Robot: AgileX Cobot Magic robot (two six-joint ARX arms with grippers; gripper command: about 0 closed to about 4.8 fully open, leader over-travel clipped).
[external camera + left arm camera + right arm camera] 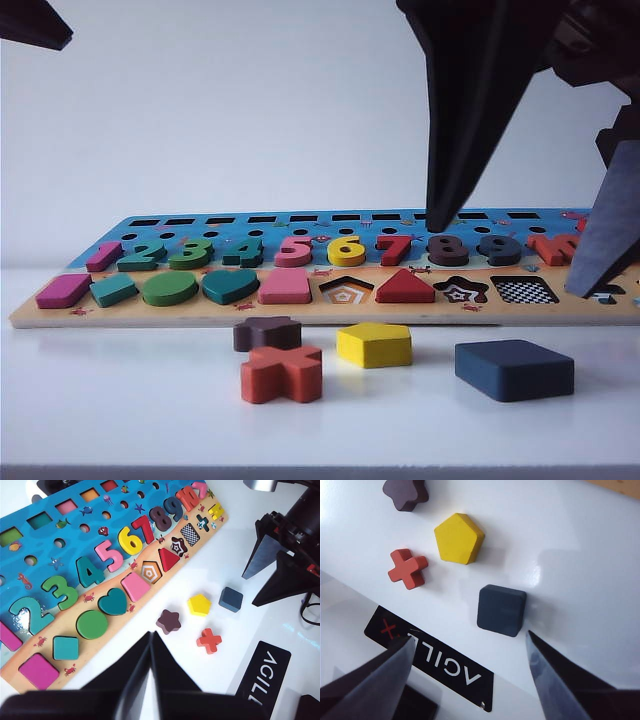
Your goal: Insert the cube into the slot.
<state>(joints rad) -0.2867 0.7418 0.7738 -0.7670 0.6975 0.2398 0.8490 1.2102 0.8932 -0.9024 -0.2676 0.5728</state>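
The board (300,312) lies along the table's (150,420) far edge, its checkered slot (524,290) empty. The right gripper (470,672) hangs open-jawed beside the cube (501,610) near the front; descending off-centre could shove it. The left gripper (151,652) is closed, idle.

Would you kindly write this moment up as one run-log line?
cube: loose on table, unheld | slot: empty | right tool: open, above cube | left tool: shut, high above table at left
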